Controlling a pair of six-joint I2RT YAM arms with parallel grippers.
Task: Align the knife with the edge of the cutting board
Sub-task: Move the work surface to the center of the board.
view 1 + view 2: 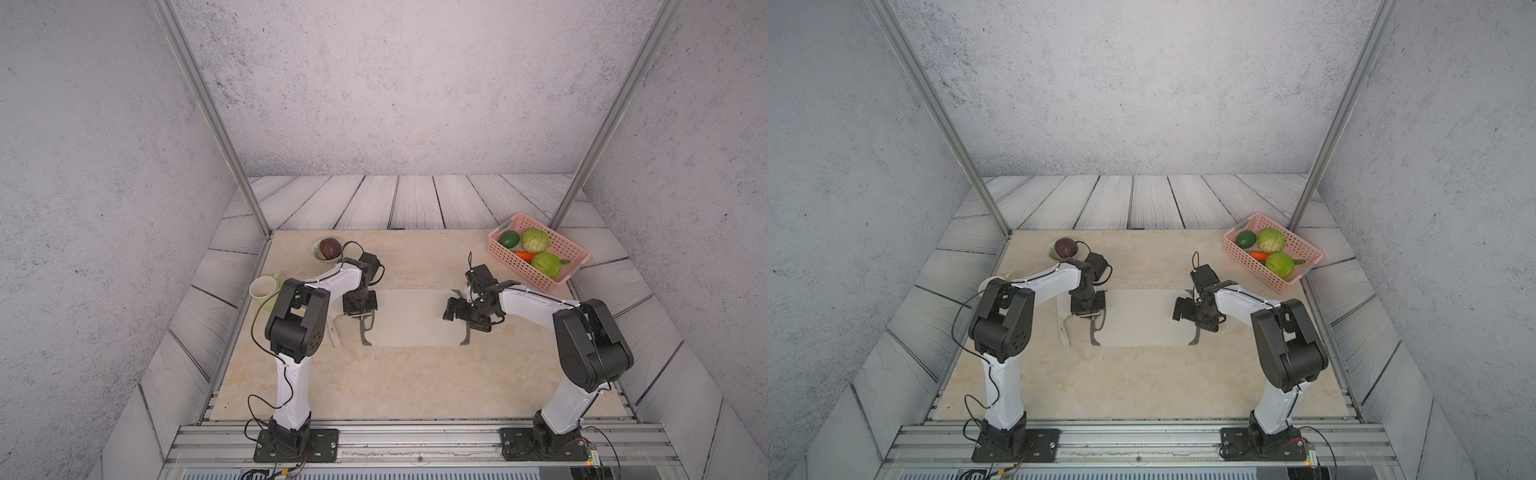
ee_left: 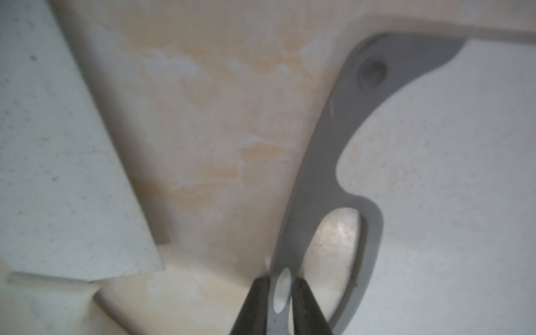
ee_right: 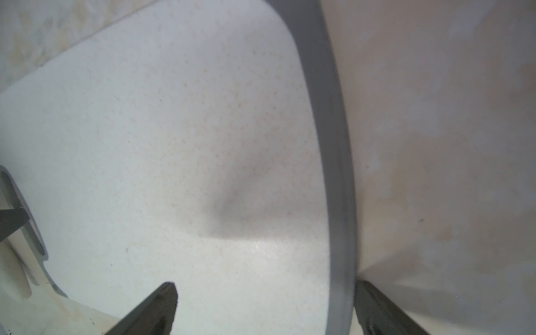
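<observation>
ROBOT ARMS TAKE HOLD OF A BOARD: Two arms bend over a pale cutting board [image 1: 411,318] in the middle of a marbled tabletop [image 1: 395,382]. The left gripper [image 2: 281,301] is clamped tight on the dark grey trim [image 2: 327,162] at the board's slotted end. One finger seems to sit in the handle slot, apparently so the arm can steer or steady the board itself. At the opposite end the right gripper [image 3: 266,287] hangs with its jaws spread wide. One finger is over the board's surface and the other is beyond the grey edge, straddling it without pinching, as if placed to brace or nudge that end. The knife [image 2: 58,159], an off-white cleaver, lies flat on the table just beside the slotted end, and neither gripper touches it. It runs roughly along that edge with a strip of bare table between them, though I cannot tell whether it is truly parallel. A pink basket [image 1: 523,268] of vegetables sits well apart in the far right corner.
</observation>
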